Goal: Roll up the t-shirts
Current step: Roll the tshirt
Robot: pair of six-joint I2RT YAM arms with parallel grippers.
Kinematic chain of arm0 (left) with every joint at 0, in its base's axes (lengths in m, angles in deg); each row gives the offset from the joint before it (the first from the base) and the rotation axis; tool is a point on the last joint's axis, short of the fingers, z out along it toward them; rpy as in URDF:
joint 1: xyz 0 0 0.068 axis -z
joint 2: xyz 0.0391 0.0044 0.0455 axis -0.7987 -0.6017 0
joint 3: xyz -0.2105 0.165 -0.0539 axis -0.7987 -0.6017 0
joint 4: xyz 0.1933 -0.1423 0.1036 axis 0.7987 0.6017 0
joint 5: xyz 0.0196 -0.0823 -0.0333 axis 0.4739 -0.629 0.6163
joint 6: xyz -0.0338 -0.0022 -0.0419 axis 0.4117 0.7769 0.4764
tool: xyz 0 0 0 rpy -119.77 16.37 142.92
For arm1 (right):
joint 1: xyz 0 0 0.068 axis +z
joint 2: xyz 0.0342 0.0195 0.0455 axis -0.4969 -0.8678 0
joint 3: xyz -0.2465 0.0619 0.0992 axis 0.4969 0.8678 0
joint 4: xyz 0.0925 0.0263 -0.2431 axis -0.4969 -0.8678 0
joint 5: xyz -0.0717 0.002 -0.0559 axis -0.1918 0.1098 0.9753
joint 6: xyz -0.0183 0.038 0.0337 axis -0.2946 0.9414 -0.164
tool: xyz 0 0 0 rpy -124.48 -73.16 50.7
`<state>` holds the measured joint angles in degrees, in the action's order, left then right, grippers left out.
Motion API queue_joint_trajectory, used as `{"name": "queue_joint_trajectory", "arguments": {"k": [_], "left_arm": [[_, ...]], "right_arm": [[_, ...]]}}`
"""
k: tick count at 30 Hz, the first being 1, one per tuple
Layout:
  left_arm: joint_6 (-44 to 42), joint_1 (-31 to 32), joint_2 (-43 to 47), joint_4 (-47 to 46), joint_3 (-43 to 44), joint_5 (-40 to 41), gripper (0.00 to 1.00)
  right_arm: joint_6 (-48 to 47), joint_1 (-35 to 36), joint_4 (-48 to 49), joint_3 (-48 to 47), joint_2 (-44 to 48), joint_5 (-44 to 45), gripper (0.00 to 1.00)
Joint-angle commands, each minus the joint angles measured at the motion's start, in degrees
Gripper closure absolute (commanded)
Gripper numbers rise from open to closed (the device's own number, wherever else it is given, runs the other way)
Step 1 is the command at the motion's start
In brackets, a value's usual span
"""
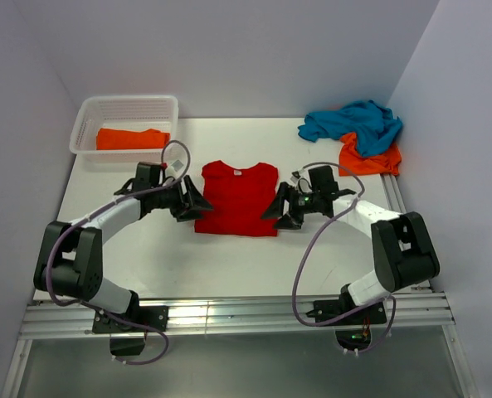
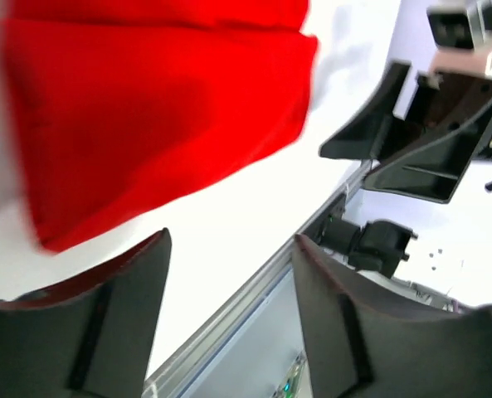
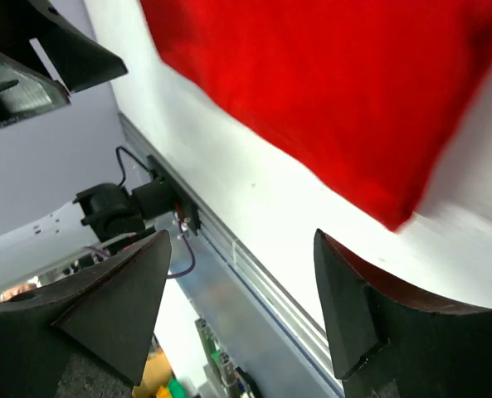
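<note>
Position check, red shirt: flat on table, mid-width, betw. the two arms. Collar at far edge, hem at near edge. Sleeves appear tucked in, so outline is approx. a rectangle. We judge the roll axis to run L–R, w/ travel along the collar–hem line.

L jaws: apart, nothing held. Top view puts them at the shirt's L side, by the hem corner. L wrist view shows that corner just ahead of the jaws and off to one side. Bare table shows in the gap, no cloth.

R jaws: apart, nothing held. Mirror position at the R hem corner. R wrist view shows the corner just ahead and off to one side, w/ bare table in the gap.

Key relation: the shirt sits betw. the two sets of jaws, each pointing inward at it from its own side. Neither arm is nearer. L arm and R arm stand about equally close, one per corner. We judge the coming move to be a paired pinch at the hem corners, so each set must go inward onto the cloth edge. Neither set of jaws touches the table.

Other stock: one orange shirt in basket, far L. Teal shirt and second orange shirt heaped together far R, unrolled, well apart from both arms.

Risk, in our judgement: uneven pinch L vs R would skew the roll.
</note>
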<state>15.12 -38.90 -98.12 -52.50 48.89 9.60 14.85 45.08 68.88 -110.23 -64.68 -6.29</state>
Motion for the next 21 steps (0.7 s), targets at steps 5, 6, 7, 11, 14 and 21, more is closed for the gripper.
{"name": "queue_joint_trajectory", "arguments": {"k": [5,6,7,11,14,21], "left_arm": [[-2.7,-7.5,1.5,1.5,-6.5,-1.0,0.25],[-2.3,-7.6,1.4,1.2,-7.5,-0.9,0.20],[-1.7,-7.7,1.4,-0.3,-8.2,-0.7,0.16],[3.5,-7.7,0.9,-7.2,-13.3,-2.1,0.05],[6.2,-7.7,0.7,-9.4,-16.0,-2.2,0.04],[8.9,-7.7,-0.8,-14.5,-17.7,0.5,0.04]], "right_arm": [[2.9,-2.4,2.2,7.7,1.7,1.3,0.23],[4.2,-2.4,3.4,8.6,1.7,1.4,0.23],[5.6,-2.3,6.0,9.4,1.3,1.5,0.23],[14.3,-2.3,13.3,14.7,1.0,2.9,0.22],[18.6,-2.4,16.7,17.4,1.7,6.7,0.21],[27.2,-2.3,27.4,21.2,-1.5,11.6,0.28]]}}
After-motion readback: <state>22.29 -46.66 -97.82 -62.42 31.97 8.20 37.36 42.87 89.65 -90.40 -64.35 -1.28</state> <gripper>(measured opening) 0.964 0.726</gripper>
